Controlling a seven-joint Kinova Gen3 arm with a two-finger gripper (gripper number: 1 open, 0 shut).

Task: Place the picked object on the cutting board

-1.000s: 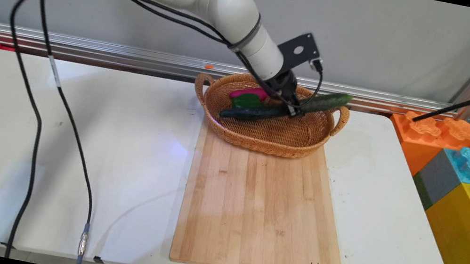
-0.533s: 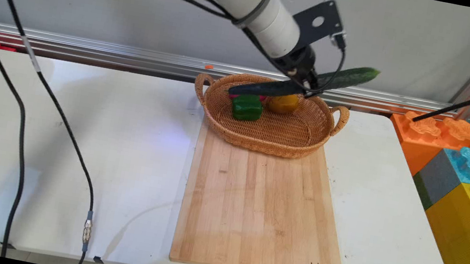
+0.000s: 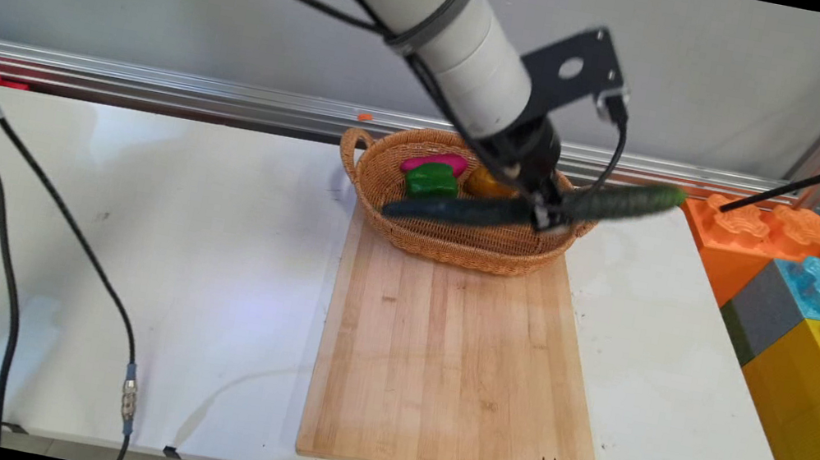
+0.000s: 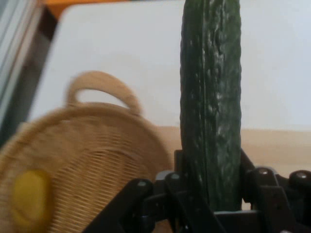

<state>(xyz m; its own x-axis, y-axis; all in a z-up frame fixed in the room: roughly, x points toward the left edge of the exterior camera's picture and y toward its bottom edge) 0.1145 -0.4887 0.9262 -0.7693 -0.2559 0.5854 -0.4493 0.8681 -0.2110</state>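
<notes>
Cucumber (image 3: pixel 530 208) up in the air, long and dark green, gripped near its middle by the black gripper (image 3: pixel 546 211), jaws clamped tight on either side of it. In the main view it lies almost level across the centre of the frame, tilted slightly up toward the right, one end over the wicker basket (image 3: pixel 450 241) and the other poking out past the basket's right handle toward the orange block (image 3: pixel 743 227) at the right edge. It hangs clear above the basket, not resting on the rim. Down inside the basket, toward the upper left of its bowl, a green pepper (image 3: pixel 432 180) sits with a pink piece (image 3: pixel 434 161) just behind it, and a yellow-orange fruit (image 3: pixel 486 184) just to their right, partly hidden by the arm. The basket stands on the far end of the wooden cutting board (image 3: pixel 454 362), which runs down the middle of the white table (image 3: pixel 126 232) to its black handle at the bottom. From the hand view, the cucumber (image 4: pixel 211 102) rises straight up the frame between the fingers (image 4: pixel 265 187), with the basket (image 4: pixel 92 155) at lower left, handle up, and the yellow fruit (image 4: pixel 30 196) at the far lower left.
</notes>
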